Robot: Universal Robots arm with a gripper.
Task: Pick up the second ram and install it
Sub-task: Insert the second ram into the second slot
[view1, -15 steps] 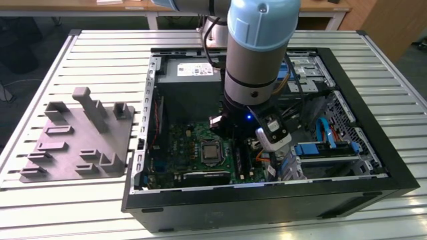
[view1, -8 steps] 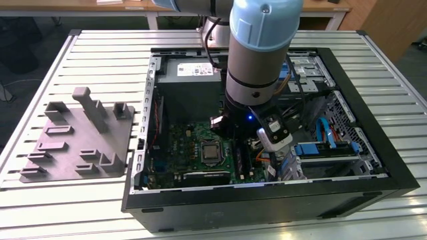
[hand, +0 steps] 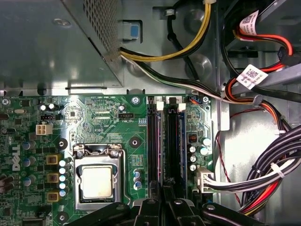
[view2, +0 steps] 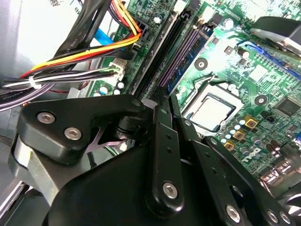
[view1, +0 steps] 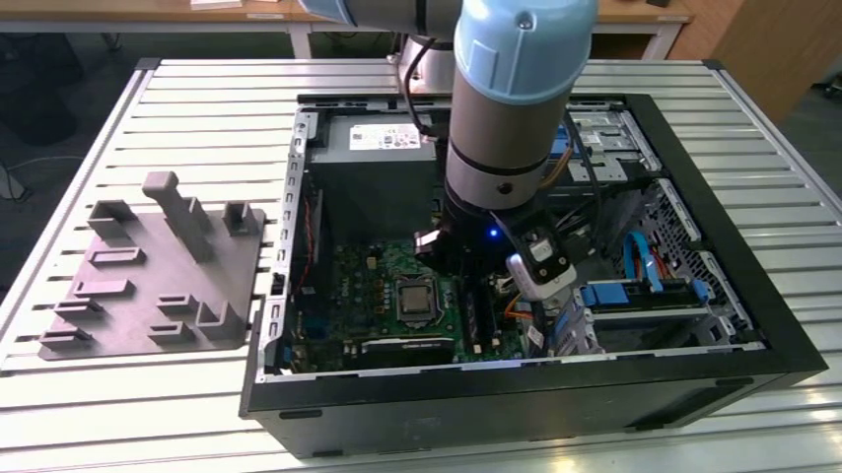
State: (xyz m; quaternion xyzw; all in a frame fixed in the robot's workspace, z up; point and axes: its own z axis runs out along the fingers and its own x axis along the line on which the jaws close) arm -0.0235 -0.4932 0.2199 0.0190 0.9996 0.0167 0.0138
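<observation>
Seating the second ram into its motherboard slot, with the gripper directly above it.

The strip is lying edge-on in the slot nearest the cable bundle, its long axis running parallel to the neighbouring ram slot and straight away from the jaws. The gripper fingers are standing pressed close together over the strip's near end; whether they are pinching its edge cannot be told. The processor socket is sitting just beside the slots on the motherboard.
</observation>
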